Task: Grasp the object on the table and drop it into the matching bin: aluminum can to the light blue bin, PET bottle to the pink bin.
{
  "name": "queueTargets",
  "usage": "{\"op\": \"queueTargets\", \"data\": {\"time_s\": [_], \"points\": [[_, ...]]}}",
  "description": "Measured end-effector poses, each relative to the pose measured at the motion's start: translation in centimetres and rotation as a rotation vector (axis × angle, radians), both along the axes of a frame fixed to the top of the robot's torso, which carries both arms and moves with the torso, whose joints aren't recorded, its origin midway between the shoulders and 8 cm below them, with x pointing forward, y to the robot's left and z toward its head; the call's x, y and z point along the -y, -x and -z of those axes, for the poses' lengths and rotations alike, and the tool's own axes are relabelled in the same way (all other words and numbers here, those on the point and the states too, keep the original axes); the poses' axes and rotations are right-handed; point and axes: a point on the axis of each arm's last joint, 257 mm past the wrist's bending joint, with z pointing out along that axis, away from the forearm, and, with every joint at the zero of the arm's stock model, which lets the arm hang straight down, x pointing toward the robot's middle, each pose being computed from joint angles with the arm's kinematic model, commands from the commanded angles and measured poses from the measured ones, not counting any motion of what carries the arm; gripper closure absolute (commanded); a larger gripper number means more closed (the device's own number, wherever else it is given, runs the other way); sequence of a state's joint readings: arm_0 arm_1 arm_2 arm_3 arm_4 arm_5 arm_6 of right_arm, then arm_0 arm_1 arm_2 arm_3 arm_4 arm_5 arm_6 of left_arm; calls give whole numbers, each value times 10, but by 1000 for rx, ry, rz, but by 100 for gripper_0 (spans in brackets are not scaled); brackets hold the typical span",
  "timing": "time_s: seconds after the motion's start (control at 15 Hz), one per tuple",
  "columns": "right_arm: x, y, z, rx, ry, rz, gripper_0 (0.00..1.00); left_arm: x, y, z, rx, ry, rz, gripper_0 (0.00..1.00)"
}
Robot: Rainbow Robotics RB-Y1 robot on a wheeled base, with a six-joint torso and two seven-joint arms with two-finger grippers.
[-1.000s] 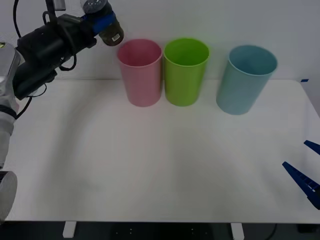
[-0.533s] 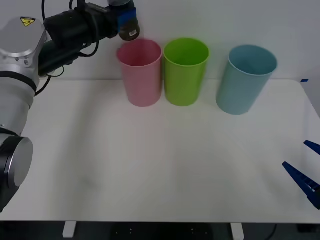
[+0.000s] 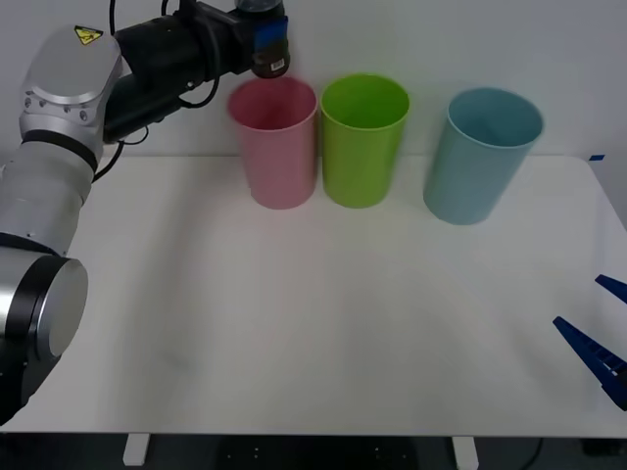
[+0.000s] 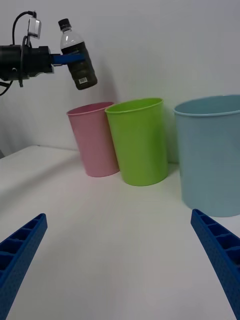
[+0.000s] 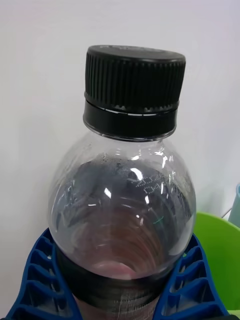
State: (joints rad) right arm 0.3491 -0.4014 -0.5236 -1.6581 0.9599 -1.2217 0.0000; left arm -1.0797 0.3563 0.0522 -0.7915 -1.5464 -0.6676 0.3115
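Note:
The PET bottle, clear with a black cap and dark contents, hangs in the air over the pink bin, near its back rim. My left gripper is shut on the bottle, blue fingers clasping its body. In the right wrist view the bottle tilts slightly above the pink bin, held by the left gripper. The light blue bin stands at the back right of the white table. My right gripper waits open at the table's right front edge.
A lime green bin stands between the pink and light blue bins, touching the pink one. All three line the table's far edge against a white wall. The left arm reaches in from the front left.
My left arm has carried the bottle to the right, from left of the pink bin to above its opening. The right gripper has not moved.

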Motion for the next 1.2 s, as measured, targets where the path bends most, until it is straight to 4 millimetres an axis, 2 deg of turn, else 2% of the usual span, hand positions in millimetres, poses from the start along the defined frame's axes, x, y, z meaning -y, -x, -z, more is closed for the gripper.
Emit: {"op": "queueTargets", "data": {"time_s": [0.07, 0.13, 0.2, 0.27, 0.67, 0.87, 1.2], "points": [[0, 0, 0, 0, 0, 0, 0, 0, 0, 0, 0, 0, 0, 97], [0, 0, 0, 0, 0, 0, 0, 0, 0, 0, 0, 0, 0, 87], [0, 0, 0, 0, 0, 0, 0, 0, 0, 0, 0, 0, 0, 12], [0, 0, 0, 0, 0, 0, 0, 0, 0, 0, 0, 1, 0, 0], [0, 0, 0, 0, 0, 0, 0, 0, 1, -2, -2, 17, 6, 0], [0, 0, 0, 0, 0, 0, 0, -2, 6, 5, -23, 53, 28, 0], [0, 0, 0, 0, 0, 0, 0, -27, 20, 13, -50, 95, 78, 0]]}}
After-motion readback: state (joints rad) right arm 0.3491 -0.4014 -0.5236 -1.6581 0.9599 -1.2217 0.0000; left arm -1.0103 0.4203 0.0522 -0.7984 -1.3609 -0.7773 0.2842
